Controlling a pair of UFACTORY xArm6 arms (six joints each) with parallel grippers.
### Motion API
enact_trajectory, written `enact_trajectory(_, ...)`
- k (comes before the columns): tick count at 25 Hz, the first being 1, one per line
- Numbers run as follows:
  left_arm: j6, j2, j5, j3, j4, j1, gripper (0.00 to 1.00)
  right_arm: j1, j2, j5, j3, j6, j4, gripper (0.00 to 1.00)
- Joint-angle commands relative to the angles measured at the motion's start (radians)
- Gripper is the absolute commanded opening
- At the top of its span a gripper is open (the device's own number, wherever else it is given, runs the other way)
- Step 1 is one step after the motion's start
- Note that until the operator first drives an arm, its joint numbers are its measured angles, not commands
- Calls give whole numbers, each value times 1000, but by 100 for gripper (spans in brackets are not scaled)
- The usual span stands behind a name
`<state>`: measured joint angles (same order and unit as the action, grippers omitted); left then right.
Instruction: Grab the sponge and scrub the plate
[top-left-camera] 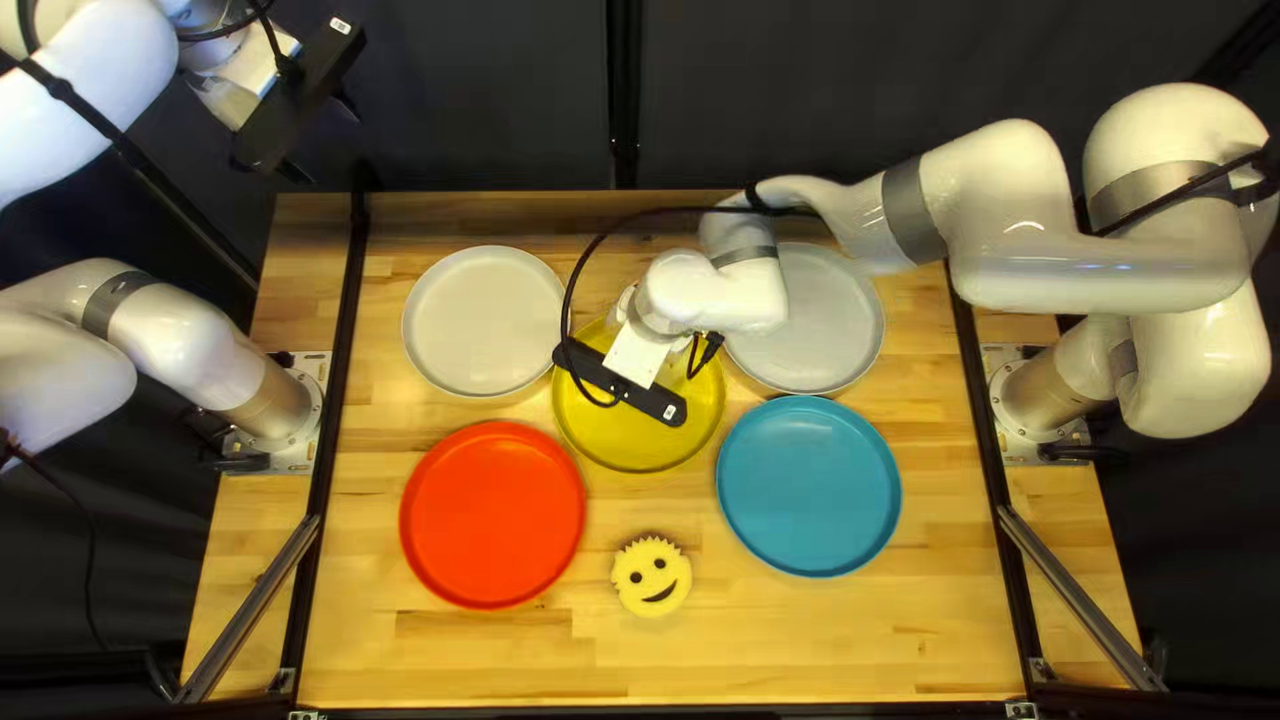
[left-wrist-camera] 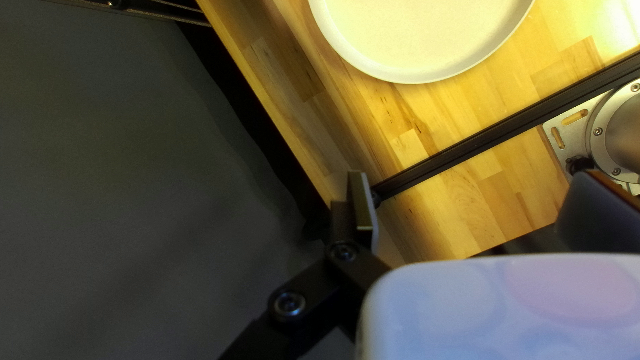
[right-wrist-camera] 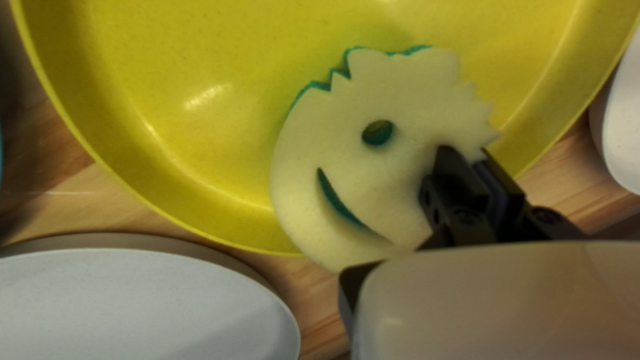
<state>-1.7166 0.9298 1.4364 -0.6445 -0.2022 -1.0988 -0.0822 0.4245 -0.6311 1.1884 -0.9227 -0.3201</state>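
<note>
On the wooden table [top-left-camera: 934, 620], toward the left of the top left view, an off-white plate [top-left-camera: 483, 322] beyond a red plate [top-left-camera: 492, 515]. Toward the right, a partly hidden light gray plate [top-left-camera: 834, 318] beyond a blue plate [top-left-camera: 808, 487]. Nearer the front edge, a yellow smiley-face sponge [top-left-camera: 652, 578]. Past the far edge, a dark curtain [top-left-camera: 827, 94].

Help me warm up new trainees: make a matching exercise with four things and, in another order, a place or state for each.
1. Yellow plate
2. Red plate
3. Loose smiley sponge
4. Left gripper

A. On bare wood, between two plates
B. Open, beyond the table's far edge in the top left view
C. Partly covered, in the right wrist view, by the sponge in the right gripper
D. Left of the blue plate in the top left view

Pairs: 1-C, 2-D, 3-A, 4-B
</note>
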Motion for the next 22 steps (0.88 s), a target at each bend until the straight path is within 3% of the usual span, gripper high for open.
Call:
enact_trajectory(1, 0, 0, 0, 0, 0, 0, 100, 59, 11, -25, 24, 55, -18, 0)
enact_trajectory(13, 0, 0, 0, 0, 0, 0, 100, 209, 56, -94, 105, 189, -112, 0)
enact_trajectory(22, 0, 0, 0, 0, 0, 0, 100, 121, 19, -62, 55, 121, -93, 0)
